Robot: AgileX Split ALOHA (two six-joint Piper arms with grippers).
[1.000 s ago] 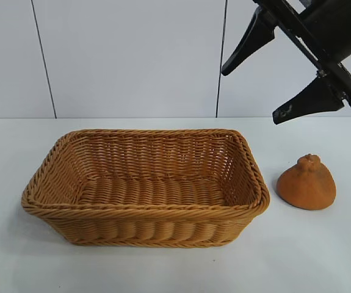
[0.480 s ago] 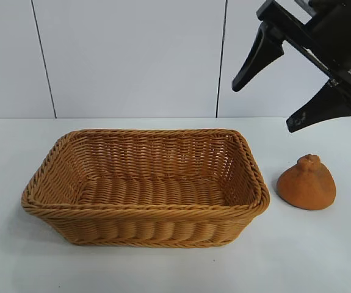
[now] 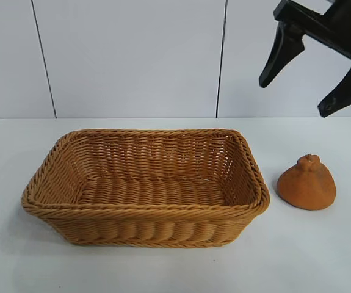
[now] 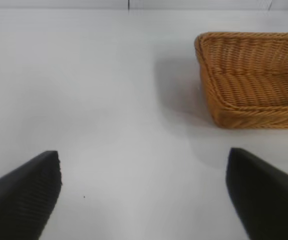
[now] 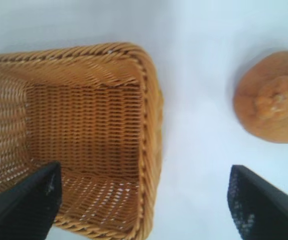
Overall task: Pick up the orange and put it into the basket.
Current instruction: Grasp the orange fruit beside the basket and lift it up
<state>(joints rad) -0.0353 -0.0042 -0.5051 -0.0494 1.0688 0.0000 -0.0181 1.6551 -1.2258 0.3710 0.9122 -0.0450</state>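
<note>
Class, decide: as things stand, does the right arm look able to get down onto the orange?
Probably yes. The right end effector hangs open above the orange, which sits alone on the table beside the basket; nothing lies between them.

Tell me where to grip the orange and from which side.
Grip the orange across its wide rounded base, coming from above with the open right gripper. It sits upright, knobby top up, tapering too narrow there; the table around it looks free for the fingers.

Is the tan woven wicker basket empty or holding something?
Empty: the tan woven wicker basket shows only bare weave inside; the dull orange-brown fruit sits on the table beside it.
</note>
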